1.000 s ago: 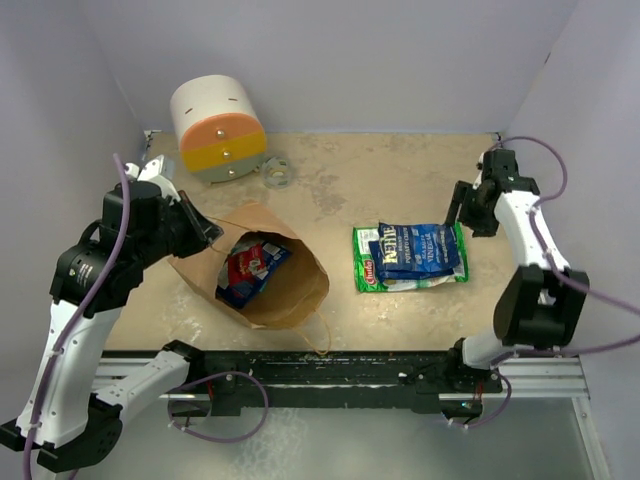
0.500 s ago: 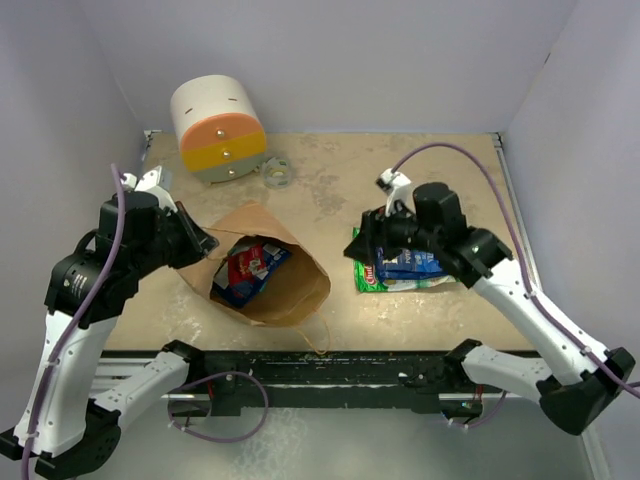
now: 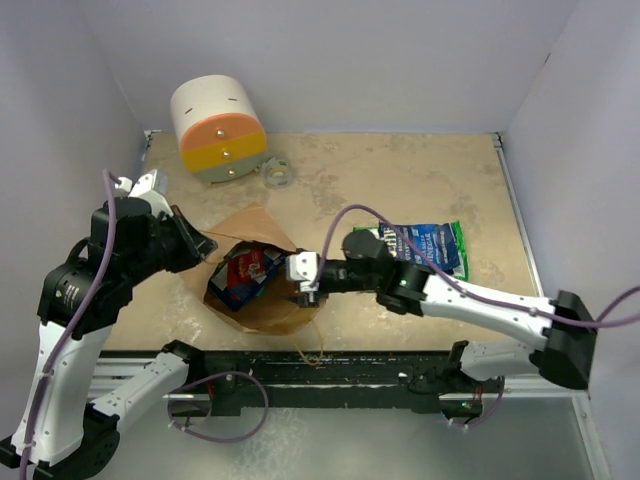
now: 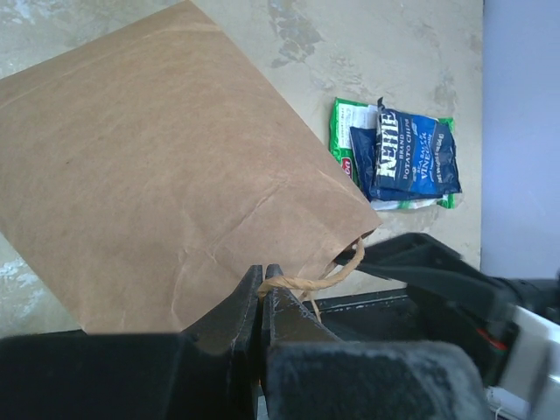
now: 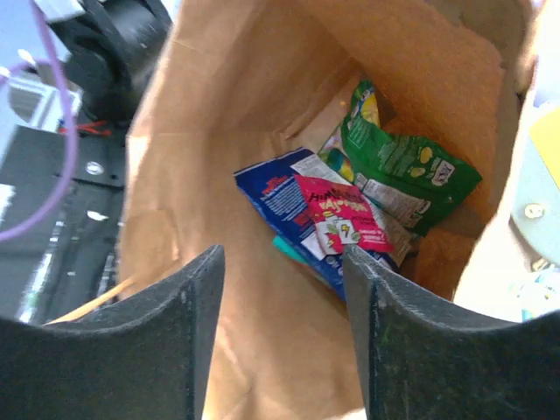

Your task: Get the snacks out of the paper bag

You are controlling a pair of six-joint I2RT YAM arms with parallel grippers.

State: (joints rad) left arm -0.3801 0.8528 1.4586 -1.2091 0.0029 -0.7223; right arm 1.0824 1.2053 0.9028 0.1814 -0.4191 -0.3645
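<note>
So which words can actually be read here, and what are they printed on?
"KETTLE BRAND": blue packet on the table.
"VINEGAR": same packet; its other lines are too small.
Red logo on the green packet beneath it: too small to read.
Pink packet, bagged blue packet and bagged green packet inside the bag: print blurred, unreadable.
Cylinder: no text visible.

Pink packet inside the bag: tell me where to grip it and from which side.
Probably best to pinch the pink packet at its near edge, coming straight in through the mouth of the paper bag. It lies flat and uncovered on top of the blue packet, and the open right hand faces it along that line.
</note>
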